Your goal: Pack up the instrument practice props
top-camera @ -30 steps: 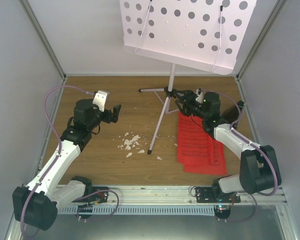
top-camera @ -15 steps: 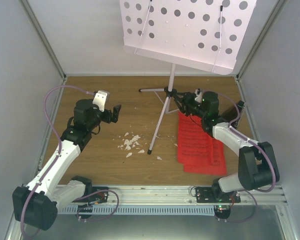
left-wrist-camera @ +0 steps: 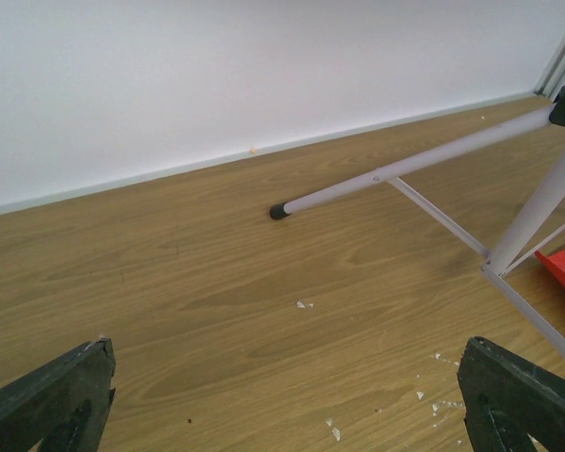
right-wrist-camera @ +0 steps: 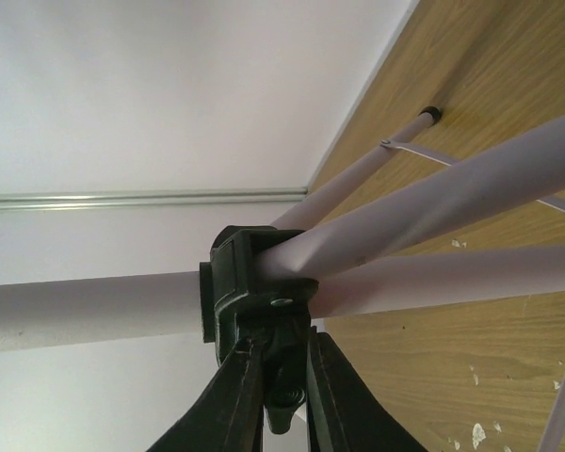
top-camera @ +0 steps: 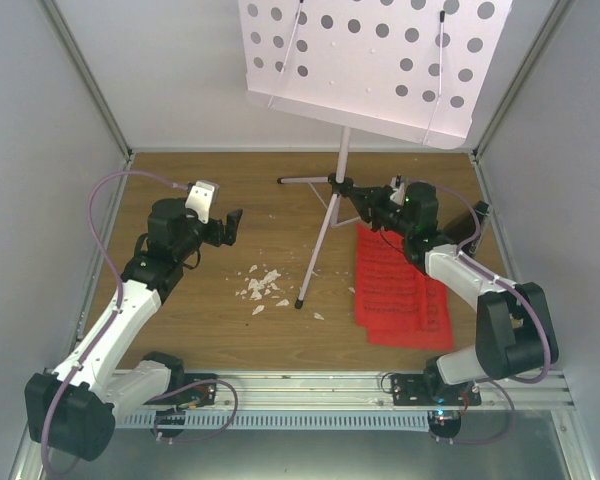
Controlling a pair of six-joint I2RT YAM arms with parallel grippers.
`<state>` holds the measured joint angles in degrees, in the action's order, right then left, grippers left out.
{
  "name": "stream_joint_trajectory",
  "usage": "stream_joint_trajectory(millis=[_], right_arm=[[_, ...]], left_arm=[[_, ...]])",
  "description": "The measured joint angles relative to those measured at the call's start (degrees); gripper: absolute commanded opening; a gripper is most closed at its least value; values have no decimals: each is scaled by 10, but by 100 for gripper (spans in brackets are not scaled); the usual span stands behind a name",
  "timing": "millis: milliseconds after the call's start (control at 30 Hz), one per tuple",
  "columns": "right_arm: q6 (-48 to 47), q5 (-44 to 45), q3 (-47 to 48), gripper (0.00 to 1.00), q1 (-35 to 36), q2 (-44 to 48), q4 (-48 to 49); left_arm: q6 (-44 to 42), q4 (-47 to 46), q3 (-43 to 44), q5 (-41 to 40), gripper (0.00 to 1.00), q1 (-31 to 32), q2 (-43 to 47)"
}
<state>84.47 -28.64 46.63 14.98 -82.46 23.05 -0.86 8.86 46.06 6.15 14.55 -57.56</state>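
White and hole-dotted, the music stand [top-camera: 380,60] stands fully unfolded at the back of the desk [top-camera: 180,330] in the overhead view, its tray tilted high and its three thin legs splayed. The red sheets [top-camera: 405,290] lie flat just right of the legs, partly under the right arm. A dark shape [top-camera: 472,222] behind that arm may be the metronome, though it is too hidden to say. Nothing looks packed yet, so I judge the task barely begun: the stand is to be folded, the sheets and metronome gathered. The right hand [top-camera: 360,198] reaches to the black collar [top-camera: 338,184] where the legs meet the pole, while the left hand [top-camera: 228,225] hangs apart over bare wood, near white crumbs [top-camera: 261,286]. From the left wrist, that hand's fingers [left-wrist-camera: 56,400] are spread wide and released, holding nothing; a leg [left-wrist-camera: 414,165] with a black foot rests on the desk ahead, and a red corner shows at the right edge. From the right wrist, the fingers are drawn in tight against a small black knob [right-wrist-camera: 281,407] under the collar, clenched on the stand.
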Motion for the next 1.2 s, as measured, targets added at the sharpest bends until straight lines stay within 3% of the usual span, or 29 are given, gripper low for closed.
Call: stream_joint_trajectory(millis=[200, 400, 967, 1133, 1200], right_arm=[[-43, 5, 0, 4, 0, 1, -1], [-145, 34, 2, 2, 8, 14, -22], [-611, 155, 54, 6, 60, 33, -137], [-707, 167, 61, 15, 64, 34, -152], [-727, 167, 63, 30, 65, 34, -156]], left_arm=[[0, 0, 0, 0, 99, 0, 0], [0, 0, 0, 1, 99, 0, 0], [0, 0, 0, 18, 99, 0, -5], [0, 0, 0, 19, 99, 0, -9], [0, 0, 0, 20, 99, 0, -9]])
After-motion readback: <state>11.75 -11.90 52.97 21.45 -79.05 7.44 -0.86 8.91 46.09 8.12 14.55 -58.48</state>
